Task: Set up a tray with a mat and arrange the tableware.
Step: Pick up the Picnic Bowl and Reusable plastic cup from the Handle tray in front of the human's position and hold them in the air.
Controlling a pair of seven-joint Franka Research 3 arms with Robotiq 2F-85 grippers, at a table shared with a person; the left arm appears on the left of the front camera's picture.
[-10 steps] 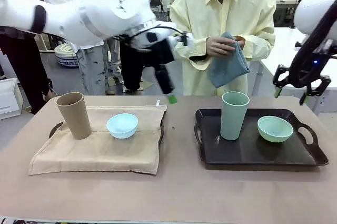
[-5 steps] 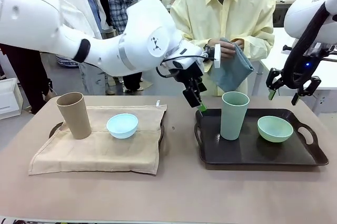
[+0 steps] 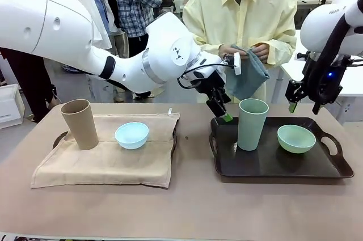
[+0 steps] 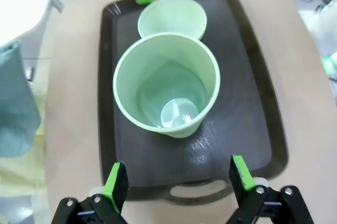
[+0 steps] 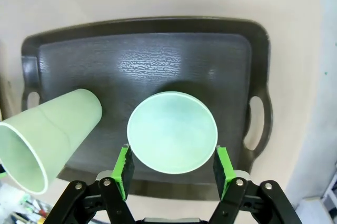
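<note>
The left gripper (image 4: 176,182), fingers spread wide, hangs at about 10 o'clock of the pale green cup (image 3: 252,125). That cup stands on the dark tray (image 3: 266,164), at 9 o'clock of the pale green bowl (image 3: 296,138). The right gripper (image 5: 172,168), jaws also parted, hovers above that bowl. On the tan mat (image 3: 113,164), the tan cup (image 3: 80,123) stands at 9 o'clock of the light blue bowl (image 3: 131,135).
</note>
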